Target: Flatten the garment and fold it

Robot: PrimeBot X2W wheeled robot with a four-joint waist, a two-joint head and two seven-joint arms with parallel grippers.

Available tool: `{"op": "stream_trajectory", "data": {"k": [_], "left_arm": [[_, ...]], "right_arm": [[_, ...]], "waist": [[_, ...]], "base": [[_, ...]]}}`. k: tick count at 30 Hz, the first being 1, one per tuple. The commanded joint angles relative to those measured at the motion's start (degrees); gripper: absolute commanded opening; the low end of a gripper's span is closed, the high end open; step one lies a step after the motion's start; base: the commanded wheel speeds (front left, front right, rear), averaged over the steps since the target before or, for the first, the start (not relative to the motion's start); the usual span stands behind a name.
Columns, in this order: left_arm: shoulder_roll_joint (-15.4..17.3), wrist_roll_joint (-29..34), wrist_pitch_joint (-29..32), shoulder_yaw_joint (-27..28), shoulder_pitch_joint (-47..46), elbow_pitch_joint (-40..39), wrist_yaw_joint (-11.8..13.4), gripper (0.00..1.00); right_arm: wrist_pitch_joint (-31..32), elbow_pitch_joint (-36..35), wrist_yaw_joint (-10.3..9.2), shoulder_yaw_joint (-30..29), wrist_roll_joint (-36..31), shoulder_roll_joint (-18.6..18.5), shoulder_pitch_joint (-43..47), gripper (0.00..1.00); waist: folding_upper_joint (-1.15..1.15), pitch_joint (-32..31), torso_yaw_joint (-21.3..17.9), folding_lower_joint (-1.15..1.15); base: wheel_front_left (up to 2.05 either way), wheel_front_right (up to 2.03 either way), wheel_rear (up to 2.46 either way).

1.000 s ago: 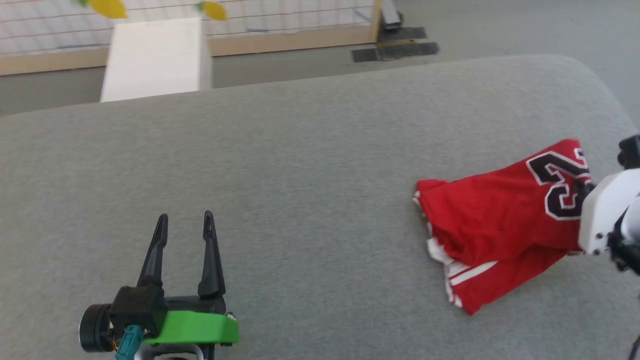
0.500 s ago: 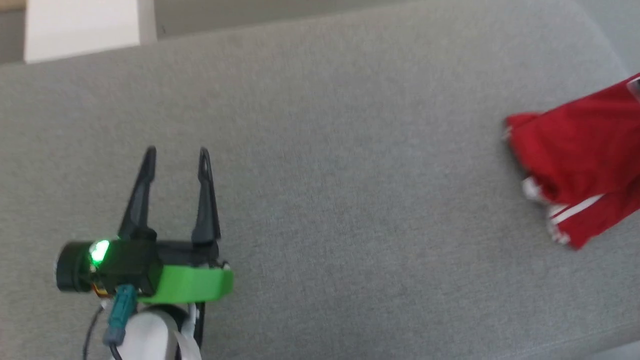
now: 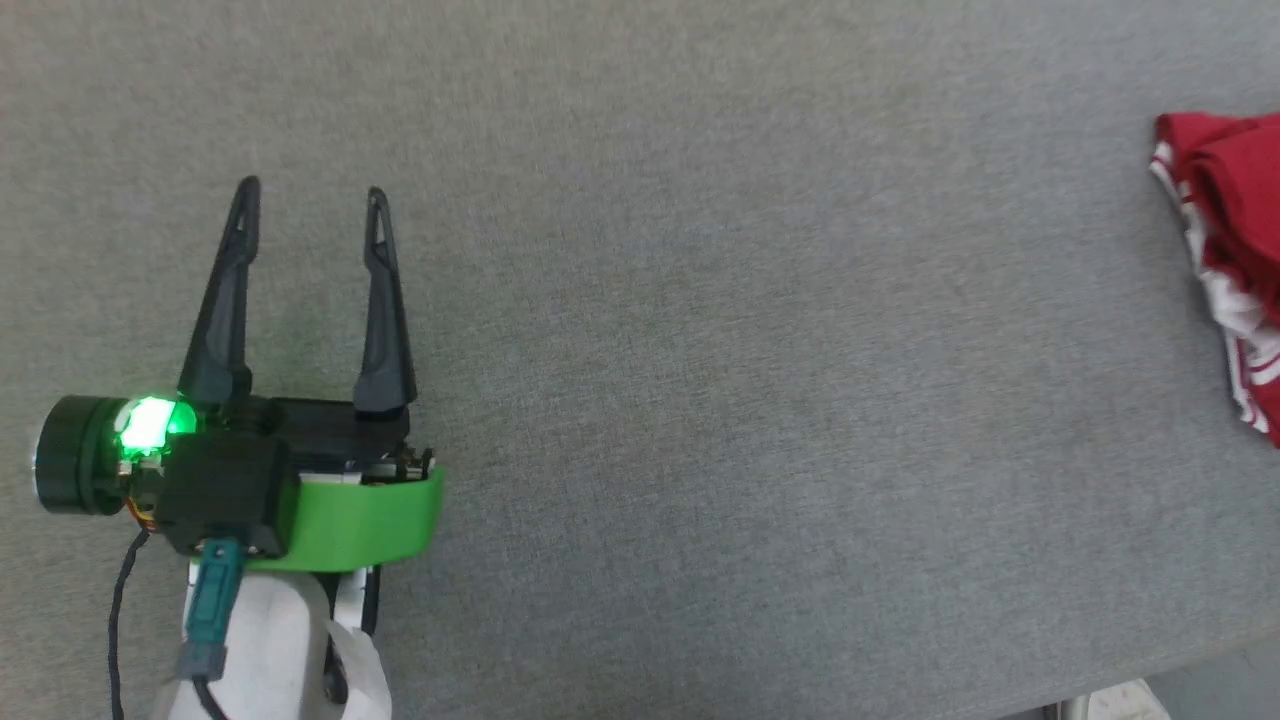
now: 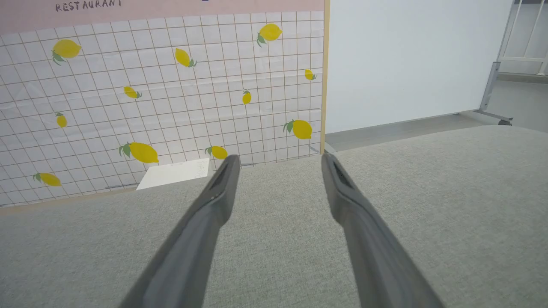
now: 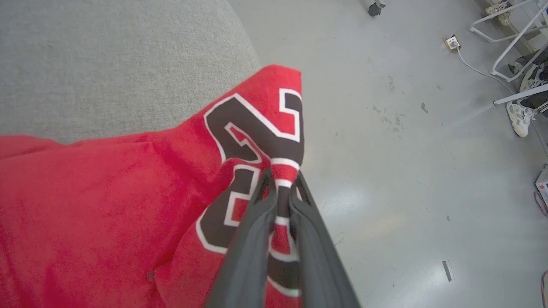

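Note:
The garment [image 3: 1228, 210] is a red jersey with white striped trim, bunched at the right edge of the grey table [image 3: 700, 300] in the head view. In the right wrist view my right gripper [image 5: 280, 182] is shut on a fold of the garment [image 5: 107, 205], right at the black white-outlined number print, with that edge lifted past the table's rounded corner. My left gripper [image 3: 308, 195] rests open over bare table at the left, far from the cloth. The left wrist view shows the left gripper [image 4: 278, 160] with its fingers spread and nothing between them.
Beyond the table stands a tiled wall panel with lemon prints [image 4: 162, 94] and a white board [image 4: 406, 60]. Grey floor [image 5: 406, 149] lies past the table's right corner, with a metal frame [image 5: 509, 47] and a shoe [image 5: 520, 119] farther off.
The head camera has tilted down and swung left, so the garment has slid toward the picture's right edge. My left gripper stays open and my right gripper stays shut on the cloth.

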Motion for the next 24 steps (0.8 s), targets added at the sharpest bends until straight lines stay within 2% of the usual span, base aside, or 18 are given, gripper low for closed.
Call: {"op": "stream_trajectory", "data": {"k": [1,2,4,5,6,7,17,24], "left_arm": [[-0.37,-0.58,-0.15,0.28,-1.09,-0.74,0.61,1.0],[-0.43,-0.71,-0.24,0.31,-1.12,-1.11,0.66,1.0],[-0.24,-0.71,-0.41,0.31,-1.08,-1.64,0.66,1.0],[-0.34,-1.04,-0.49,0.3,-0.95,-1.82,0.65,1.0],[-0.52,-1.33,-0.5,0.42,-0.82,-1.85,0.81,1.0],[-0.73,-1.67,-0.7,0.7,-0.63,-1.8,1.17,1.0],[-2.2,-5.12,-2.8,1.59,1.79,0.13,1.66,1.0],[-3.3,-8.1,-3.35,1.58,6.11,3.83,1.05,1.0]], "right_arm": [[-0.49,1.03,-0.09,-0.37,-0.9,0.48,-1.17,0.0],[-0.47,1.7,-0.09,-0.55,-1.3,0.6,-1.32,0.0],[-0.61,2.92,-0.09,-1.04,-2.01,0.87,-1.64,0.3],[-0.62,3.52,-0.09,-1.25,-2.4,0.94,-1.75,0.42],[-0.51,4.01,-0.09,-1.52,-2.64,1.05,-1.87,0.61],[-0.7,4.79,-0.09,-2.11,-3.29,1.11,-2.16,1.0],[-1.8,4.65,-0.09,-2.3,-4.86,2.0,-1.73,1.0],[-3.3,-0.8,-0.09,-0.04,-2.14,7.34,4.34,1.0]], "waist": [[0.0,2.76,0.39,-0.01],[0.0,2.83,0.43,-0.01],[0.0,2.85,0.54,-0.01],[0.0,2.77,0.61,-0.01],[0.0,2.66,0.67,-0.01],[0.0,2.13,0.85,-0.01],[0.0,-5.29,1.97,-0.01],[0.0,-14.41,3.8,-0.01]], "base": [[0.0,0.0,0.0],[0.0,0.0,0.0],[0.0,0.0,0.0],[0.0,0.0,0.0],[0.0,0.0,0.0],[0.0,0.0,0.0],[0.0,0.0,0.0],[0.0,0.0,0.0]]}}
